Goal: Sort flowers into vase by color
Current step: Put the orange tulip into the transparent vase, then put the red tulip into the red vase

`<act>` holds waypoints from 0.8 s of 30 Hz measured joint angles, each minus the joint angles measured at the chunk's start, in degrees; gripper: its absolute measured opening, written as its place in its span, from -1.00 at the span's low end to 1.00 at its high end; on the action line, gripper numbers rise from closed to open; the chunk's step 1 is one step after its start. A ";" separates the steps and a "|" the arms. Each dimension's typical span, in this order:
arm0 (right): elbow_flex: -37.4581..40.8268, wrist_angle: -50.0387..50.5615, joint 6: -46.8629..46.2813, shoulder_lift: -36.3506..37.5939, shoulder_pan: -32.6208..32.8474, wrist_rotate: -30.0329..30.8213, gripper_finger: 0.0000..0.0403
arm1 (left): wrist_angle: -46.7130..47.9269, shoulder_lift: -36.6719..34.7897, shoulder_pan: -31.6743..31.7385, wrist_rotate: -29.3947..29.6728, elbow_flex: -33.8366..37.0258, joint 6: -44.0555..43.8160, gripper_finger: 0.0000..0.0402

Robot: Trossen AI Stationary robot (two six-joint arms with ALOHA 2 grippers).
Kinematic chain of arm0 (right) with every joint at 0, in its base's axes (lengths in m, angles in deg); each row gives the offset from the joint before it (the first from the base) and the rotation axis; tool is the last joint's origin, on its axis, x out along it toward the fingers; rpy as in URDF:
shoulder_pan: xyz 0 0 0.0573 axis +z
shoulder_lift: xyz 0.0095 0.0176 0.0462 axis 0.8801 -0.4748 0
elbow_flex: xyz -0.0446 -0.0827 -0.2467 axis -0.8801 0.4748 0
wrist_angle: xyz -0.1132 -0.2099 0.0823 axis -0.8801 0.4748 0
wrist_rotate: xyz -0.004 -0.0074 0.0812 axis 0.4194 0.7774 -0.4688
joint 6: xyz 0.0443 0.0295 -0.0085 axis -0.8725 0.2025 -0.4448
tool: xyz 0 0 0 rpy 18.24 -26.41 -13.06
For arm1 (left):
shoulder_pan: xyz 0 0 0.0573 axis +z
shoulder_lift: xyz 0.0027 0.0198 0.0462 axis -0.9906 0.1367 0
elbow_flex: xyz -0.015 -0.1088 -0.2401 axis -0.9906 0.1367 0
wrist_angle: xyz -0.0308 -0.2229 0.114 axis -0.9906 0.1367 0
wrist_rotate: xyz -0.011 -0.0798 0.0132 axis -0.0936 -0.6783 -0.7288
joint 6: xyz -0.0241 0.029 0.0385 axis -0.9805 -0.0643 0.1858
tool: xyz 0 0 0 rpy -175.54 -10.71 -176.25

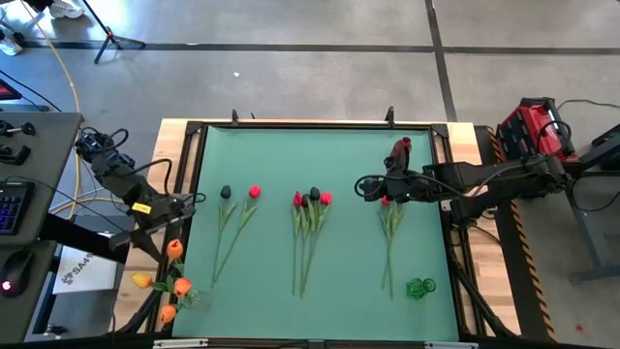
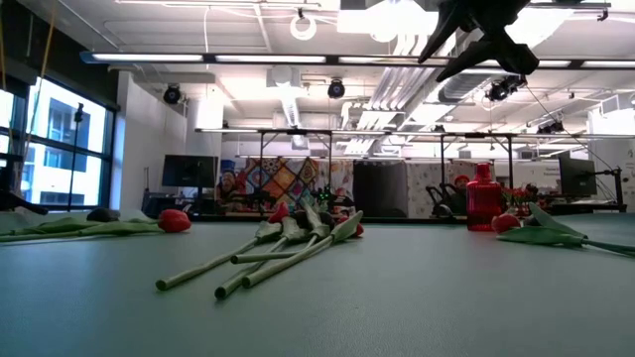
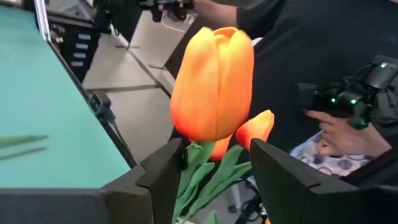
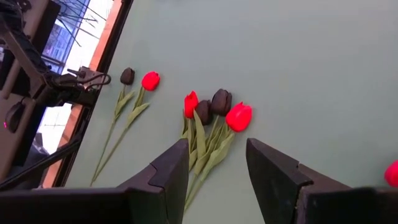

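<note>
Several orange tulips stand bunched at the table's near left corner. My left gripper is open beside them, and one orange tulip rises between its fingers. On the green mat lie a dark tulip and a red one, a middle bunch of red and dark tulips, and red tulips on the right. My right gripper hovers open above the mat, between the middle bunch and the right-hand tulips. My left gripper stands with its open fingers on either side of the orange tulip's green stem, just below the head. The stem runs close to one finger; I cannot tell whether it touches.
A red bottle-shaped vase stands on the mat near the far right, also in the low view. A small green glass vase sits near the right near corner. A person's hand with a controller shows beyond the near edge.
</note>
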 joint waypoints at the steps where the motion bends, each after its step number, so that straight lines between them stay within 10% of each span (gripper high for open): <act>1: 0.00 -0.02 0.09 0.00 0.00 0.00 -0.26 | 0.10 0.04 0.00 -0.20 0.00 -0.69 -0.10; 24: 0.02 1.71 3.39 -7.54 1.03 -5.18 0.18 | -7.82 1.20 -2.15 -16.51 -1.20 -20.96 0.01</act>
